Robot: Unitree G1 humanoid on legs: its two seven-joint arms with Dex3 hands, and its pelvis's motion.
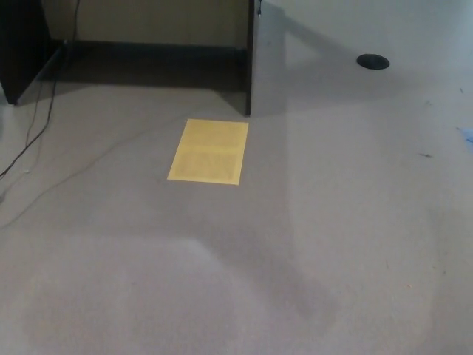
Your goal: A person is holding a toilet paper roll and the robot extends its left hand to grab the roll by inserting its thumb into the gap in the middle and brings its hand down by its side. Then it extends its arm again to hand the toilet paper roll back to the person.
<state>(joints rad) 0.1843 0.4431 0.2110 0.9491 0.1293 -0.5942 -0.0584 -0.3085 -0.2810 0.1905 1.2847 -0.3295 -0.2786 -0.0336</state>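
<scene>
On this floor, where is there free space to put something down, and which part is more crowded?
The wide grey floor is bare below and to the right of the yellow sheet, up to the small black disc at top right. The upper left is more crowded: thin cables trail there, beside the dark furniture panel. No robot hand is in view.
</scene>
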